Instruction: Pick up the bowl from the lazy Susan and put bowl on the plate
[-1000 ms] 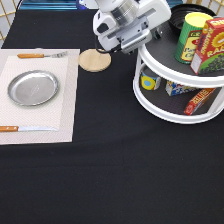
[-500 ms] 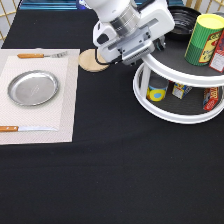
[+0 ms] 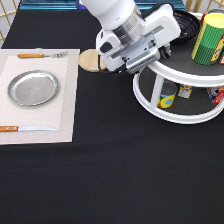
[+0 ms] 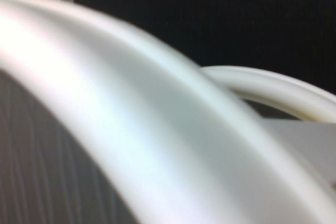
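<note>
Black cloth covered the surface (image 3: 110, 175). Since the previous second the arm had moved towards the front along the lazy Susan's rim, and the turntable's cans had shifted round, so it had likely turned. The gripper (image 3: 162, 50) sat at the top tier's rim, at about 9 o'clock of the turntable. Fingers were hidden under the hand; cannot tell how far apart they were or whether they held anything. The wrist view showed only the white rim (image 4: 150, 110) close up. The bowl (image 3: 185, 22) rested on the top tier at 12 o'clock, not lifted. The plate (image 3: 32, 87) lay bare on the placemat (image 3: 62, 120), well apart at 9 o'clock. Turning of the lazy Susan was judged under way.
</note>
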Motion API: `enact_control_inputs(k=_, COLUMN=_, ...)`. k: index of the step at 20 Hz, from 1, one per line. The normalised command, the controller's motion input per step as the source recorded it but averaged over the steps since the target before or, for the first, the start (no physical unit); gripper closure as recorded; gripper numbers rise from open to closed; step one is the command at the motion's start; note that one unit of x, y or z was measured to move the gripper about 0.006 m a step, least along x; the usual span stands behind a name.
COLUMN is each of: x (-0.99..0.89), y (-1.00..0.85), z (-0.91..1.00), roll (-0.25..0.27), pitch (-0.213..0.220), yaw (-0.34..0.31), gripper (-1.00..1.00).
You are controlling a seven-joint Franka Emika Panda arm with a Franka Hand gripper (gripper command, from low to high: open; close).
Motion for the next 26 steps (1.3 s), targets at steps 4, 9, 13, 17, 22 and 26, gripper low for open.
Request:
enact_control_inputs(k=4, x=0.37, y=-0.03, z=0.59, roll=0.064, pitch=0.006, yaw=0.000, gripper=-1.00)
enact_control_inputs(k=9, x=-0.36, y=-0.17, z=0.92, roll=0.127, pitch=-0.015, yaw=-0.026, gripper=-1.00)
enact_control_inputs(k=13, x=-0.91, y=-0.07, z=0.77, roll=0.014, pitch=-0.060, yaw=-0.003, gripper=-1.00)
enact_control_inputs(k=17, x=-1.00, y=0.00, z=0.50, roll=-0.034, pitch=-0.080, yaw=0.000, gripper=-1.00)
enact_control_inputs(k=22, x=-1.00, y=0.08, z=0.22, roll=-0.100, pitch=-0.088, yaw=0.006, gripper=-1.00)
enact_control_inputs(k=26, x=-1.00, y=0.26, z=0.10, roll=-0.112, pitch=-0.098, yaw=0.006, gripper=-1.00)
